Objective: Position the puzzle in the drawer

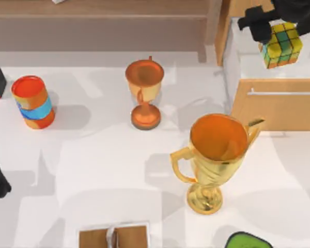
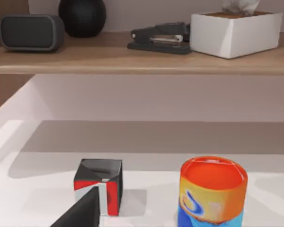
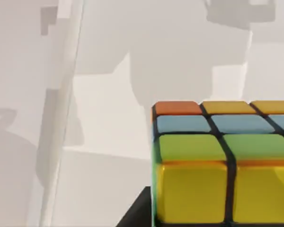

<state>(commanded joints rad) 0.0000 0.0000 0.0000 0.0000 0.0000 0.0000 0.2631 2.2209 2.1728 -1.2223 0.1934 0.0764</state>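
Right pincer (image 1: 271, 36) pinching puzzle (image 1: 281, 44) above drawer (image 1: 279, 103) (white walls close-up at wrist).

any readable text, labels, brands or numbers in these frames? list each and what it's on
None readable.
Striped can: a blue-and-white swirl on its side, no letters.
Puzzle, at the right gripper over the drawer: plain coloured tiles.
Both trophies: no engraving visible.
Small red, black and white box: no text visible.

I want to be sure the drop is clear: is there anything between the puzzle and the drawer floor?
Nothing visible. The right gripper holds the puzzle over the open drawer, with bare white floor beneath it in the right wrist view.
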